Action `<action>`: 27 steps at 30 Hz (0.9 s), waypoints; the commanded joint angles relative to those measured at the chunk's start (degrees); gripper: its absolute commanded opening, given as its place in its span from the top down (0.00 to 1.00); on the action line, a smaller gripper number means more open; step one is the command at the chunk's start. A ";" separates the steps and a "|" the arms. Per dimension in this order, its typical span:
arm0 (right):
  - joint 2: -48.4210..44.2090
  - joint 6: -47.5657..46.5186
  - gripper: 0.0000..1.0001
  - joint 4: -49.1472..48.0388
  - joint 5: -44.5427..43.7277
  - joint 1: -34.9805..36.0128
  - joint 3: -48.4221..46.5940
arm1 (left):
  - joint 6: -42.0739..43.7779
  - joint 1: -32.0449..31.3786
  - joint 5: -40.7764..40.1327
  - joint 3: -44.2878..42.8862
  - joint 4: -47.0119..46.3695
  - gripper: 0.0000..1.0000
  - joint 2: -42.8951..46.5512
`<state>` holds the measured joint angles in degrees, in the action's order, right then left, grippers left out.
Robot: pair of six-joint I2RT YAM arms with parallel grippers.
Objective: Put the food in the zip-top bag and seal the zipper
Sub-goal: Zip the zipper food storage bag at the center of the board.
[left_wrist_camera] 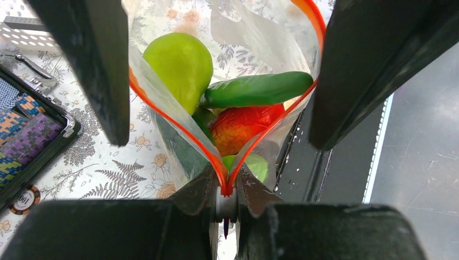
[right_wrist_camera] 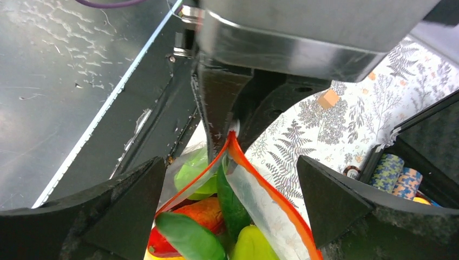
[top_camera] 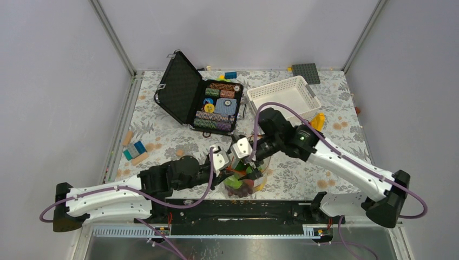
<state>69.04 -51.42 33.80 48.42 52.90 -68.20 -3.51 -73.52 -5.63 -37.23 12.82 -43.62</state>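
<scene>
The zip-top bag (top_camera: pixel 244 181) stands near the table's front edge with its mouth open. Inside it lies the food: a green pear (left_wrist_camera: pixel 178 65), a green cucumber (left_wrist_camera: pixel 257 89) and a red-orange mango (left_wrist_camera: pixel 243 124). My left gripper (left_wrist_camera: pixel 227 189) is shut on one end of the red-orange zipper (left_wrist_camera: pixel 215 160), whose two strips spread apart from there. My right gripper (right_wrist_camera: pixel 233 206) hangs open over the mouth, its fingers (right_wrist_camera: pixel 124 211) on either side of the zipper (right_wrist_camera: pixel 276 200) and touching nothing. From above, the right gripper (top_camera: pixel 246 154) is just above the bag.
An open black case (top_camera: pixel 216 105) of chip stacks lies at the back. A white lattice basket (top_camera: pixel 284 95) is right of it, with a grey plate (top_camera: pixel 306 72) behind. Loose bricks (top_camera: pixel 134 150) lie at the left. The black base rail (top_camera: pixel 270 208) runs just before the bag.
</scene>
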 commanded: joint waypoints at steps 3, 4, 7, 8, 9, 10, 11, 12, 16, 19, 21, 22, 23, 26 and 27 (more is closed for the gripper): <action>5.77 -0.22 0.00 1.77 -2.90 0.73 -4.67 | -1.68 -0.14 -5.32 -2.85 -2.48 1.00 0.20; 6.40 0.18 0.01 2.36 -3.26 0.71 -5.00 | -1.90 -0.17 -5.83 -2.78 -2.45 1.00 0.27; 7.01 1.01 0.08 3.53 -5.72 0.71 -5.08 | -1.98 -0.20 -5.26 -2.47 -2.62 1.00 1.08; 6.94 1.07 0.10 3.52 -6.89 0.71 -4.69 | -1.86 -0.20 -4.64 -2.27 -2.62 1.00 1.47; 6.95 0.94 0.12 3.55 -8.36 0.71 -4.21 | -1.78 -0.22 -3.96 -2.06 -2.68 1.00 1.92; 7.06 1.26 0.15 3.39 -10.09 0.70 -3.99 | -1.77 -0.18 -3.54 -1.87 -2.84 1.00 2.32; 7.28 1.88 0.19 3.50 -12.33 0.71 -4.21 | -1.64 -0.15 -3.08 -1.61 -2.84 1.00 2.69; 7.62 2.36 0.23 4.14 -14.54 0.71 -4.67 | -1.53 -0.16 -2.91 -1.49 -2.80 1.00 2.96; 8.27 3.08 0.32 8.64 -22.43 0.71 -7.09 | -1.54 -0.17 -3.54 -1.42 -1.06 1.00 3.28; 7.76 1.94 0.32 10.00 -23.75 0.66 -7.08 | -1.53 -0.20 -2.97 -1.12 -1.10 1.00 3.38; 7.52 0.56 0.33 10.70 -23.08 0.71 -6.90 | -1.23 -0.22 -1.50 -0.95 -1.61 1.00 3.53; 7.46 0.01 0.34 10.75 -22.07 0.71 -6.79 | -0.97 -0.22 -0.72 -0.80 -1.93 1.00 3.55; 7.53 -0.60 0.37 10.80 -20.95 0.71 -6.70 | -0.71 -0.22 -0.14 -0.69 -2.14 1.00 3.58; 8.20 -1.05 0.54 10.81 -17.77 0.71 -7.16 | 0.08 -0.22 0.78 -0.52 -2.36 1.00 3.50; 8.42 -1.04 0.59 10.82 -17.08 0.71 -7.34 | 0.23 -0.17 0.79 -0.46 -2.48 1.00 3.53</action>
<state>76.55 -50.59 43.11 29.67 53.43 -73.43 -4.45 -73.52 -7.68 -37.34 15.44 -41.23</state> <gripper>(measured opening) 0.492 0.110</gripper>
